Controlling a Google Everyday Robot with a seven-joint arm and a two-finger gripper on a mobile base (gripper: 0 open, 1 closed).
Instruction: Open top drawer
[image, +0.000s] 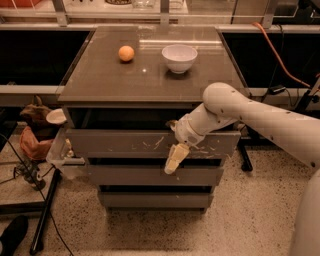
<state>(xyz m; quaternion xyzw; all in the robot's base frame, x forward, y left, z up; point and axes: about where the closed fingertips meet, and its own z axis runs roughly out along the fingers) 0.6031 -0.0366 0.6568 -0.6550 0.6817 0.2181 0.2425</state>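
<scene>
The top drawer (120, 142) is the widest of three grey-brown drawers under the tabletop, and its flat front has white scratches across the middle and right. It stands a little out from the cabinet, with a dark gap above it. My gripper (173, 159) is at the drawer's front, right of centre, reaching over its top edge. A cream part of the gripper hangs down across the front. My white arm (250, 112) comes in from the right.
An orange (126, 53) and a white bowl (179, 58) sit on the tabletop (100, 80). Two narrower drawers (150, 176) lie below the top one. A bin with clutter (57, 150) and cables stand at the left. A black stand's leg (45, 212) crosses the floor.
</scene>
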